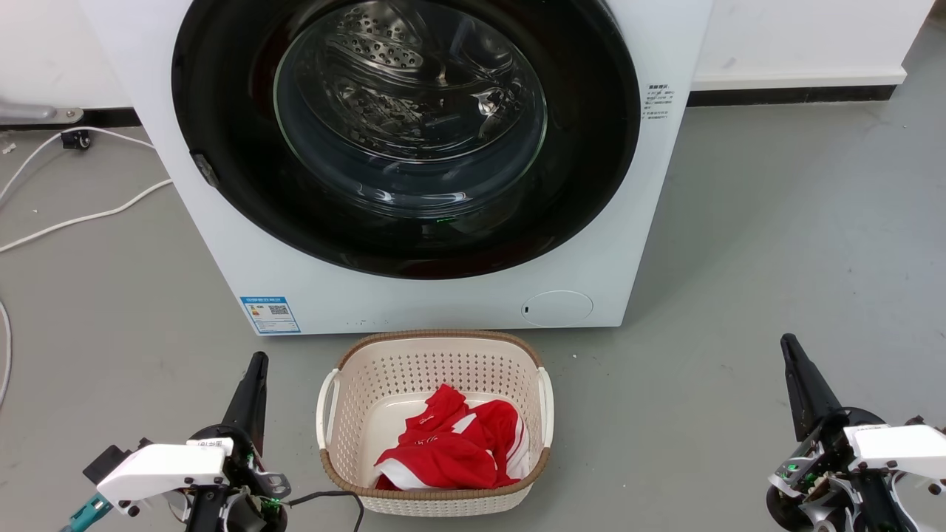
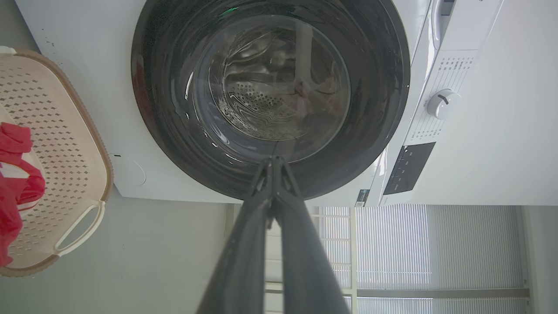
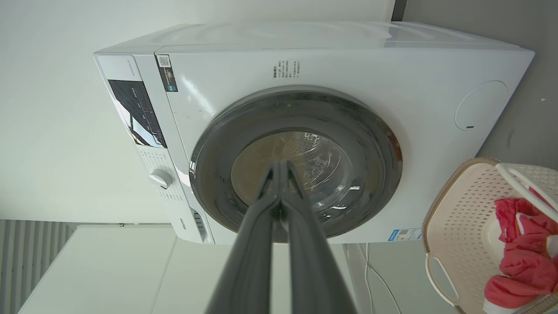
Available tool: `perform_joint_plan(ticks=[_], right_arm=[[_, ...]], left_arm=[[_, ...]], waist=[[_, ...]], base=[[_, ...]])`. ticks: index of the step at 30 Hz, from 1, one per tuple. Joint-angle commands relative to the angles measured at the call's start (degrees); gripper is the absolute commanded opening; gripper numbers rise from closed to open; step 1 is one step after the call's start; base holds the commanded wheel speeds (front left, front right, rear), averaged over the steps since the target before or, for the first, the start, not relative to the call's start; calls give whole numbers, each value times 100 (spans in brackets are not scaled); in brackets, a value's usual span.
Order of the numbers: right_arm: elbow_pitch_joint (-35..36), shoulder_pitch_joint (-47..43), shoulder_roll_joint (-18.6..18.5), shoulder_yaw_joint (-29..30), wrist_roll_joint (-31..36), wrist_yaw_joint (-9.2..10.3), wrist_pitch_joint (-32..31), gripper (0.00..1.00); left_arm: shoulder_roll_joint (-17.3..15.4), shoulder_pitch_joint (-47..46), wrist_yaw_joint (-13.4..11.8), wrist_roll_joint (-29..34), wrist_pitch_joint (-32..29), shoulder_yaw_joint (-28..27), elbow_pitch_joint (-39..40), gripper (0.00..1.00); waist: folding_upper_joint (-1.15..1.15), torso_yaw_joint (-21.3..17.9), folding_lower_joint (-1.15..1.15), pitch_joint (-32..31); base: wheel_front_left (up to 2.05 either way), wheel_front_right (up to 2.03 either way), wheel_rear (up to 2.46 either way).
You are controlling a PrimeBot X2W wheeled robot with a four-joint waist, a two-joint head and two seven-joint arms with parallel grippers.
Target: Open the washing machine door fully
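Standing closed, the washing machine door (image 1: 410, 125) sits flush against the front of the washing machine (image 1: 222, 273). Its black frame runs close to both side edges of that front. The perforated drum is visible through the glass.

Directly before the machine, a cream laundry basket (image 1: 340, 414) stands on the grey floor (image 1: 776, 222). Its far rim is just short of the machine's lower edge, and a red garment (image 1: 451, 443) lies inside.

The left gripper (image 1: 259, 362) is off the machine's left front corner, near the basket but apart from it. Its fingers are pressed together and hold nothing, as the left wrist view confirms. The right gripper (image 1: 789, 343) is beyond the machine's right front corner, well apart from the basket, clenched likewise and empty. Neither touches the door.

White cables (image 1: 89, 218) trail across the floor to the left of the machine. To its right the floor is bare grey as far as the wall skirting.
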State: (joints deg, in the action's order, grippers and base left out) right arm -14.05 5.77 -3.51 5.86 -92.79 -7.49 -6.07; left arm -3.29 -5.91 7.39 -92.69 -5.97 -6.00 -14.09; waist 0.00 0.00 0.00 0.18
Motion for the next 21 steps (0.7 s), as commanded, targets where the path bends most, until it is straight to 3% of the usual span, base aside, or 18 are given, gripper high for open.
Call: perform_joint_plan(ticks=[1,19,20,21], right_arm=[[-10,75,18,7,12,0,-2,0],[-11,74,31,24,30,0,-21,0],[0,5,10,17,8,0,-3,100],[-34,-21,11,14,7,0,-2,100]], left_arm=[[1,-44,19,18,-34,-17,-4,0],[11,-45,19,23,-39,-30,-4,0],[8,-2,0,16,-16,-11,0,100],[14,18,-1,16,-14,-7,-43,100]], waist=[[0,0,0,0],[0,0,0,0],[0,0,0,0],[0,0,0,0]], base=[[0,0,0],[0,0,0],[0,0,0],[0,0,0]])
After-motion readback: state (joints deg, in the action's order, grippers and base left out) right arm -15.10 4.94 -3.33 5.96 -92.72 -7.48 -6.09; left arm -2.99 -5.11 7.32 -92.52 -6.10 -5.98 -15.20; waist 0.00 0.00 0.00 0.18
